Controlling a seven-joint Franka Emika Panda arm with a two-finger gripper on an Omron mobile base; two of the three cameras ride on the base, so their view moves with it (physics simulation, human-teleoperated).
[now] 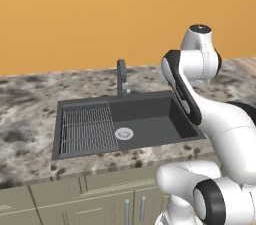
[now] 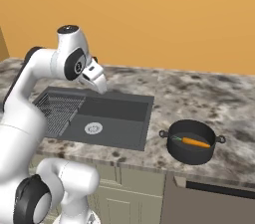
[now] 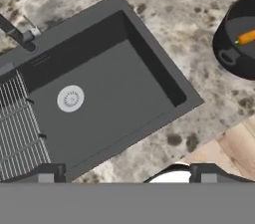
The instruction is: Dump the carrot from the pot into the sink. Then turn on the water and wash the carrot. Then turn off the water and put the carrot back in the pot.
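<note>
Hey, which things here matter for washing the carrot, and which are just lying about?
For the job: carrot, pot, sink, tap, gripper.
Just there: wire rack, drain, stone counter, cabinet doors.

Pot (image 2: 191, 149) on speckled counter (image 2: 199, 96) (stone)

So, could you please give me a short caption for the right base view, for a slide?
The carrot lies in the pot on the counter right of the sink.
</note>
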